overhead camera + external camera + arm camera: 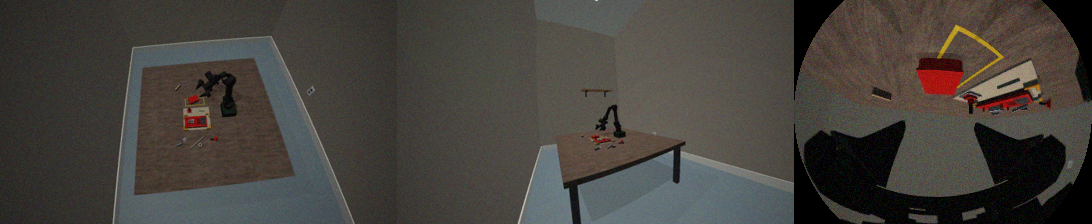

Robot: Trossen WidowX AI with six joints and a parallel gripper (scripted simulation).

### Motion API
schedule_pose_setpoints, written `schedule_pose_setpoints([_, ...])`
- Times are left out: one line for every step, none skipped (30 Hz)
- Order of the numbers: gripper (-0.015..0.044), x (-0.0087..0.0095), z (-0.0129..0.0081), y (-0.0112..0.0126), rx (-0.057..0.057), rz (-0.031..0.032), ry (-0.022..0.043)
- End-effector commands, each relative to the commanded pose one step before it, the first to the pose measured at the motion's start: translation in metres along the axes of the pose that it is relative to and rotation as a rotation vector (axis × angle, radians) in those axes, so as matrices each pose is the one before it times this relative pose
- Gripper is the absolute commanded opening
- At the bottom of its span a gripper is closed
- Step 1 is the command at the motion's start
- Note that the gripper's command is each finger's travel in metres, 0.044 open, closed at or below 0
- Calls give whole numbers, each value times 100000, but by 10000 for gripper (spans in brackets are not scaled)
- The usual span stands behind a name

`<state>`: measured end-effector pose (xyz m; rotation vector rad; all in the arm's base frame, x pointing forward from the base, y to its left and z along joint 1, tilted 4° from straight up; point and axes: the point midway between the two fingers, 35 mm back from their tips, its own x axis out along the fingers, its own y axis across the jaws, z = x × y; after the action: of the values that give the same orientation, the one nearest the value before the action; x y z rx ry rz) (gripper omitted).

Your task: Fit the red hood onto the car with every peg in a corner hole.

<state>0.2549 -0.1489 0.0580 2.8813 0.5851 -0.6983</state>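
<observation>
Red hood [941, 78], flat-topped shell, on table [874, 36]

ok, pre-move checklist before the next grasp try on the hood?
1. Gripper open, holding nothing: ok.
2. Hood fitted on the chassis: not ok, it lies on the table inside the yellow outline.
3. Hood lying flat: cannot tell, it looks skewed in the outline.
4. Gripper clear of the hood: ok, raised beside it.
5. Hood ahead of the fingers in the wrist view: ok.
6. Pegs unobstructed: cannot tell, too small.
</observation>
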Motion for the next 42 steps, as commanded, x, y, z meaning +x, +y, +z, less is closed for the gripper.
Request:
schedule_pose_setpoints([440, 269, 135, -105, 457, -605, -226])
schedule_pose_setpoints([440, 0, 0, 0, 0, 0, 0])
schedule_pose_setpoints([440, 0, 0, 0, 0, 0, 0])
schedule_pose_setpoints([440, 0, 0, 0, 0, 0, 0])
schedule_pose_setpoints([440, 0, 0, 0, 0, 0, 0])
schedule_pose_setpoints([440, 0, 0, 0, 0, 0, 0])
schedule_pose_setpoints([440, 0, 0, 0, 0, 0, 0])
schedule_pose_setpoints([440, 0, 0, 0, 0, 0, 0])
schedule_pose_setpoints([440, 0, 0, 0, 0, 0, 0])
schedule_pose_setpoints([440, 0, 0, 0, 0, 0, 0])
schedule_pose_setpoints([440, 0, 0, 0, 0, 0, 0])
schedule_pose_setpoints([414, 0, 0, 0, 0, 0, 0])
schedule_pose_setpoints([387, 0, 0, 0, 0, 0, 0])
schedule_pose_setpoints([361, 0, 0, 0, 0, 0, 0])
schedule_pose_setpoints([335, 0, 0, 0, 0, 0, 0])
schedule_pose_setpoints([309, 0, 0, 0, 0, 0, 0])
schedule_pose_setpoints([282, 0, 0, 0, 0, 0, 0])
schedule_pose_setpoints([309, 42, 14, 39, -1285, -48, -516])
schedule_pose_setpoints([335, 125, 42, 115, -3864, -180, -1546])
schedule_pose_setpoints([361, 204, 71, 185, -6464, -421, -2560])
schedule_pose_setpoints([387, 245, 77, 203, -7824, -763, -2974])
schedule_pose_setpoints([414, 258, 34, 157, -7836, -1165, -2631])
schedule_pose_setpoints([440, 249, 32, 150, -7882, -1350, -2545])
schedule_pose_setpoints([440, 242, 27, 143, -7926, -1537, -2426])
schedule_pose_setpoints([440, 248, -16, 119, -7946, -1806, -2068])
schedule_pose_setpoints([440, 246, -37, 112, -7981, -1985, -1832])
schedule_pose_setpoints([440, 236, -41, 115, -8027, -2112, -1690])
schedule_pose_setpoints([440, 226, -45, 118, -8072, -2227, -1537])
schedule_pose_setpoints([440, 215, -48, 123, -8118, -2331, -1381])
schedule_pose_setpoints([440, 203, -49, 129, -8163, -2422, -1218])
schedule_pose_setpoints([440, 191, -49, 135, -8207, -2501, -1050])
schedule_pose_setpoints([440, 179, -49, 143, -8252, -2568, -878])
schedule_pose_setpoints([440, 166, -47, 150, -8296, -2622, -702])
schedule_pose_setpoints([440, 153, -43, 158, -8339, -2663, -524])
schedule_pose_setpoints([440, 139, -38, 166, -8382, -2691, -344])
schedule_pose_setpoints([440, 125, -32, 173, -8424, -2707, -164])
schedule_pose_setpoints([440, 111, -25, 181, -8466, -2710, 16])
schedule_pose_setpoints([440, 96, -16, 187, -8507, -2701, 194])
schedule_pose_setpoints([440, 81, -6, 193, -8548, -2680, 370])
schedule_pose_setpoints([440, 66, 5, 198, -8588, -2648, 543])
schedule_pose_setpoints([440, 50, 17, 202, -8627, -2604, 712])
schedule_pose_setpoints([440, 34, 30, 205, -8665, -2550, 877])
